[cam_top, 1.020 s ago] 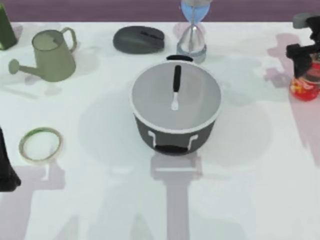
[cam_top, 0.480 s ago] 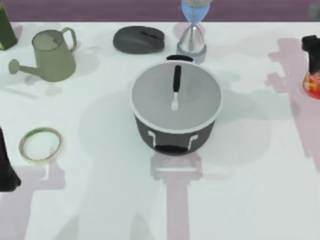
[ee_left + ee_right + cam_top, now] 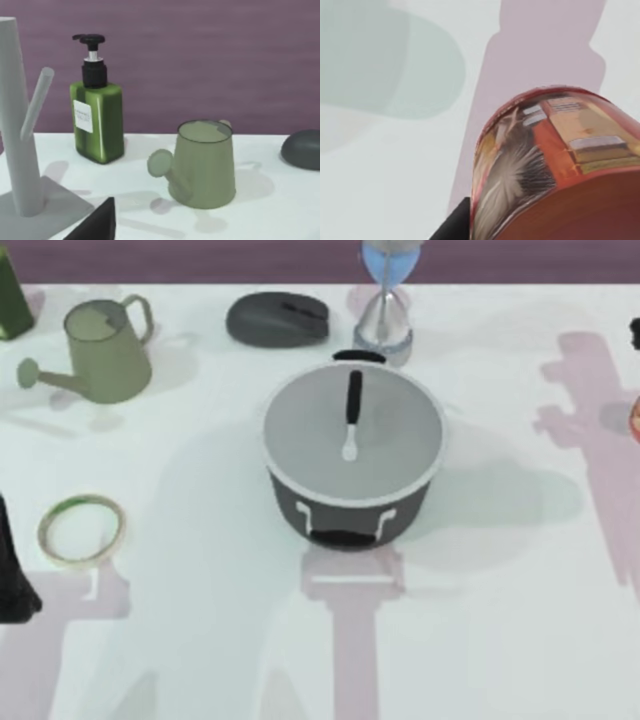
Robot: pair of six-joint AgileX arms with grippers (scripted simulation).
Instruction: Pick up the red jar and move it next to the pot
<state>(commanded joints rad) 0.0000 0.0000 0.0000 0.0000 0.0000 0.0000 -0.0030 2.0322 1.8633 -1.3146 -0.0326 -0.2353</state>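
The pot point(image 3: 352, 455), dark grey with a white rim and a bar-handled lid, stands at the table's middle. The red jar point(image 3: 555, 165) fills the right wrist view, tilted, with bare table far below it. A black finger point(image 3: 456, 222) presses against its side. My right gripper point(image 3: 636, 338) is shut on the jar. In the top view only a sliver of the red jar point(image 3: 636, 416) shows at the right edge, well apart from the pot. My left gripper point(image 3: 12, 585) is parked at the left edge.
A green watering can point(image 3: 100, 348) and a green pump bottle point(image 3: 97, 120) stand at the back left, beside a grey stand point(image 3: 20, 125). A dark mouse point(image 3: 278, 318) and an hourglass point(image 3: 388, 290) sit behind the pot. A tape ring point(image 3: 82, 530) lies at the left.
My right gripper has carried the red jar to the right, almost out of the top view. The left arm and the pot have not moved.
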